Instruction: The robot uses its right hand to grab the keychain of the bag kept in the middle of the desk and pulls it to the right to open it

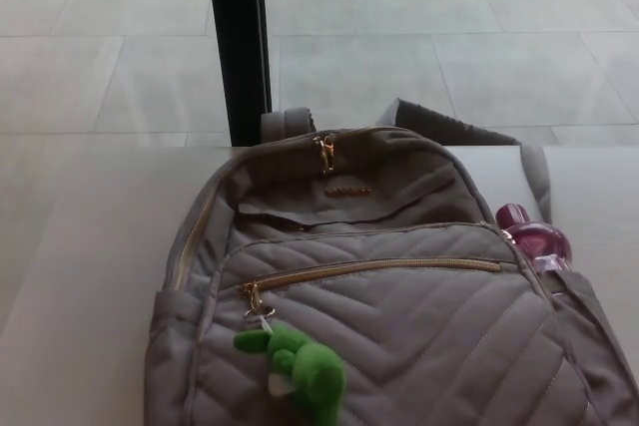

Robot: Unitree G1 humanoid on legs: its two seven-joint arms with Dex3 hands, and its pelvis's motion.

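**Waiting bag, no hand in sight**

Lying flat on the pale desk, one grey quilted bag fills the middle and lower part of the head view, its top end pointing away from the camera. Neither robot hand shows anywhere in the picture, so their state cannot be told, and nothing touches the bag.

One green plush keychain hangs from the gold zip pull at the left end of the front pocket zipper, which runs rightward across the bag and looks closed. A second gold pull sits at the top of the bag, just below the grey carry handle.

One pink bottle pokes out of the side pocket on the right. One black post stands behind the desk against the tiled floor.

The bag's lower end and the keychain's bottom are cut off by the picture's edge; a small gold label on the bag is too blurred to read.
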